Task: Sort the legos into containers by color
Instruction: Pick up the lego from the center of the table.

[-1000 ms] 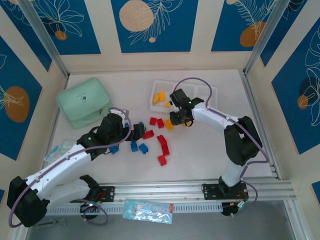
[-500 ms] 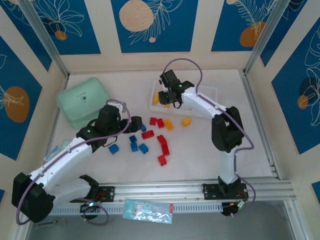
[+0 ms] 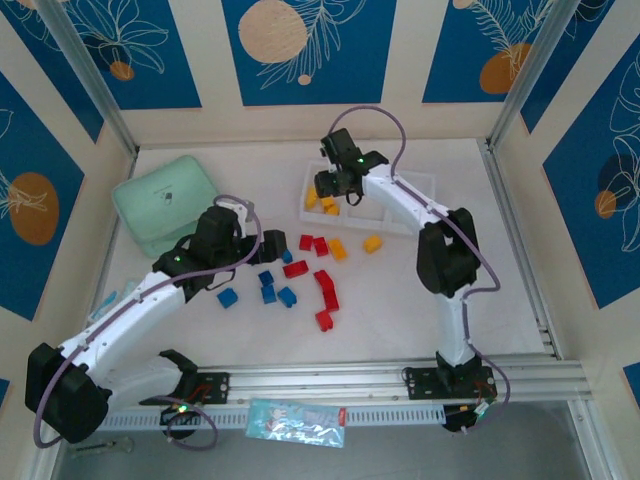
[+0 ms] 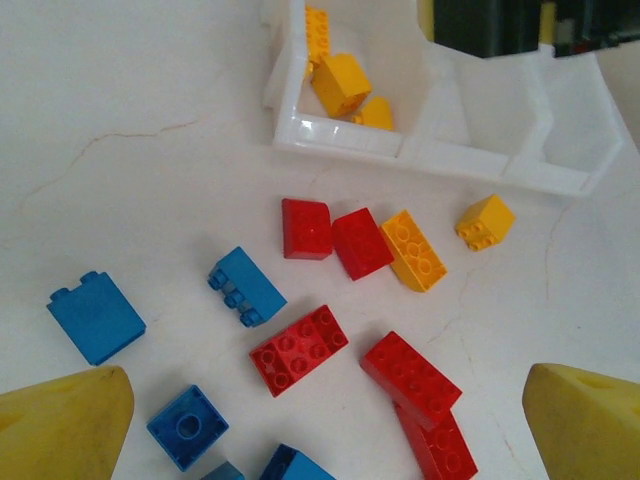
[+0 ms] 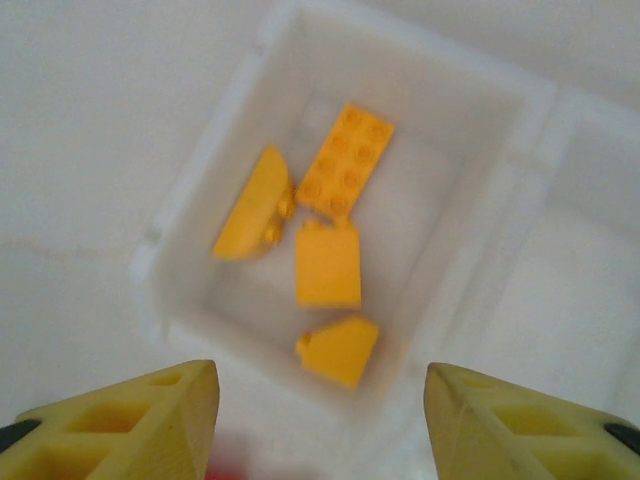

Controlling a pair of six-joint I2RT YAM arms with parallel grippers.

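Hovering spread and empty, my right claw [image 5: 318,385] overlooks yellow legos [image 5: 328,262] in the tray [image 4: 345,137], my left claw [image 4: 328,400] likewise over loose bricks [image 4: 298,350].

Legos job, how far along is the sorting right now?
Done: four yellow bricks lie in the tray's end compartment. In hand: nothing; the right gripper hangs open above them, the left gripper open over the table. Left: two loose yellow bricks, the red bricks and blue bricks.
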